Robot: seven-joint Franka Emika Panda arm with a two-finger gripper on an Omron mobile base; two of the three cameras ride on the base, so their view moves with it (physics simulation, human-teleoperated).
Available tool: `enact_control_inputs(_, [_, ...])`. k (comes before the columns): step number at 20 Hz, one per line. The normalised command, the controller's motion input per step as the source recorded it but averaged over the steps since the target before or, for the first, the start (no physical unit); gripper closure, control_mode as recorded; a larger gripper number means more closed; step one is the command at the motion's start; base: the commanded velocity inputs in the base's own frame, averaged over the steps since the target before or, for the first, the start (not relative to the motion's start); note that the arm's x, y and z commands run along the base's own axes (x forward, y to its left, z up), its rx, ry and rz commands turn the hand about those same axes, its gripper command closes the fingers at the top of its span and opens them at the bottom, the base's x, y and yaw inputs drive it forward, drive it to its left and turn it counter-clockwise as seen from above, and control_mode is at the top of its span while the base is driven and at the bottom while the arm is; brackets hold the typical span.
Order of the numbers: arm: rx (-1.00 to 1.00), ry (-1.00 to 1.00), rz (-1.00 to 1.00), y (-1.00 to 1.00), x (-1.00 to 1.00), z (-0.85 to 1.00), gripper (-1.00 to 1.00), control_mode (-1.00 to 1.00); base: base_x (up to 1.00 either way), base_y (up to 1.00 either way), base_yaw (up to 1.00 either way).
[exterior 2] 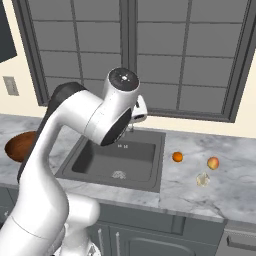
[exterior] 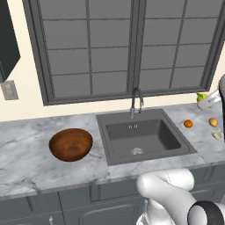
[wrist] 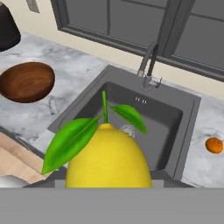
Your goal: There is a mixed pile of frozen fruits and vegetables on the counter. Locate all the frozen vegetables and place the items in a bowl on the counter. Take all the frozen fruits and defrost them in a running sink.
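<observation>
A yellow piece [wrist: 107,158] with green leaves is seen; the bowl [exterior: 70,144] is glossy brown, the sink [exterior: 145,137] dark grey, the bench [exterior: 26,158] grey-and-white veined.

Grey-paned window [exterior: 127,44], wall outlet [exterior: 9,90]

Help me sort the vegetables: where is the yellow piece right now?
In the hand view the yellow piece, with green leaves, sits close to the camera, held in the shut jaws above the sink, with the bowl off to its left.

marble counter [exterior: 26,149], wooden bowl [exterior: 70,144], orange ball [exterior: 188,124]
</observation>
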Motion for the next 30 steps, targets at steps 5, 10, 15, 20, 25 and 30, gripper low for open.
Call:
enact_control_inputs(5, [0.0,-0.02,-0.01,0.28,-0.13,0.02,1.0,-1.0,0.0,0.0,0.0])
enact_control_inputs(10, [-0.02,0.0,-0.07,0.38,-0.02,0.0,1.0,-1.0,0.0,0.0,0.0])
enact_control_inputs(15, [-0.08,0.03,-0.13,0.15,0.0,0.0,1.0,-1.0,0.0,0.0,0.0])
enact_control_inputs(20, [-0.04,0.14,-0.13,0.04,0.06,-0.05,1.0,-1.0,0.0,0.0,0.0])
enact_control_inputs(25, [0.0,0.15,-0.11,0.01,0.2,0.0,1.0,-1.0,0.0,0.0,0.0])
enact_control_inputs(30, [0.0,0.01,0.0,0.16,0.0,0.01,1.0,-1.0,0.0,0.0,0.0])
